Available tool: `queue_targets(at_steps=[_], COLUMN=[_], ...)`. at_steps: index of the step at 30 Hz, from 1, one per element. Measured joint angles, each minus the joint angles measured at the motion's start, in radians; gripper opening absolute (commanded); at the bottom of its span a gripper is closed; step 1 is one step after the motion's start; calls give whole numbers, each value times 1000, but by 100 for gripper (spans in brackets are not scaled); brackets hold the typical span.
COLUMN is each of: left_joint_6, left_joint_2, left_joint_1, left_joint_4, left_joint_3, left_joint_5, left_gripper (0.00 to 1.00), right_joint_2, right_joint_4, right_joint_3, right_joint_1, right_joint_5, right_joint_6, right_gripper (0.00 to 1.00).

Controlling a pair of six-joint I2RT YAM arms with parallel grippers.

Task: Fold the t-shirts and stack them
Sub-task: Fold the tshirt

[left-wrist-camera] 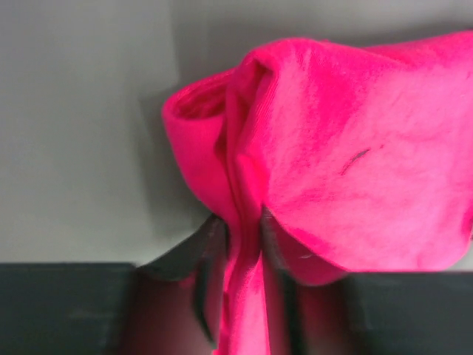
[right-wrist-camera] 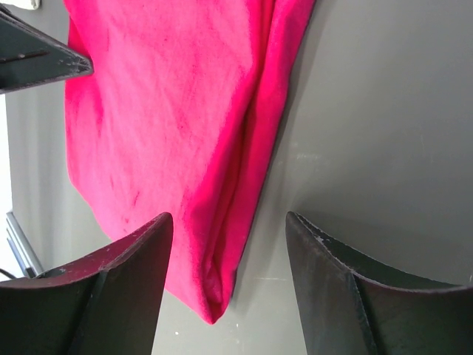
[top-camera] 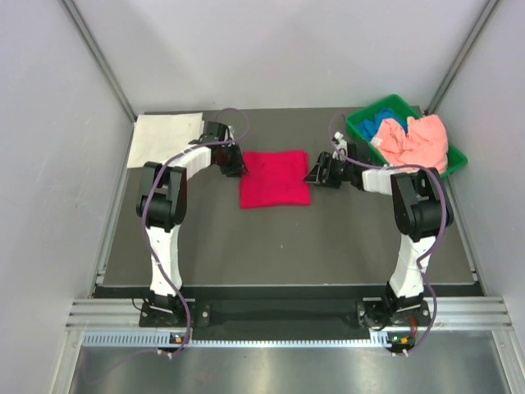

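Crimson t-shirt (top-camera: 275, 178) has one edge nipped in the left pincer (left-wrist-camera: 242, 222) (right pincer (right-wrist-camera: 229, 229) wide, opposite edge).

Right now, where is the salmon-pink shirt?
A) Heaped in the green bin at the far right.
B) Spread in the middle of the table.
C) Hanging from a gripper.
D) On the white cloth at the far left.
A: the salmon-pink shirt lies bunched in the green bin at the far right, beside a blue shirt; the crimson-red shirt is the one mid-table.
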Motion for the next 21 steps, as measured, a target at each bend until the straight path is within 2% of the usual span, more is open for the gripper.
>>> queue_targets(at_steps=[5,13,21], left_joint_6=[-6,-11,18], left_joint_2=[6,5,-38], left_joint_1=[2,18,16], left_joint_4=[17,31,-46], left_joint_3=[-3,-8,18], left_joint_5=[43,95,18], left_gripper=[0,0,0], right_joint_2=[-6,-55,-111], right_joint_4=[13,23,0], right_joint_3=[-13,-77,-128], right_joint_1=[2,20,21], right_joint_5=[0,8,34], right_joint_6=[6,11,12], right_gripper=[64,65,65])
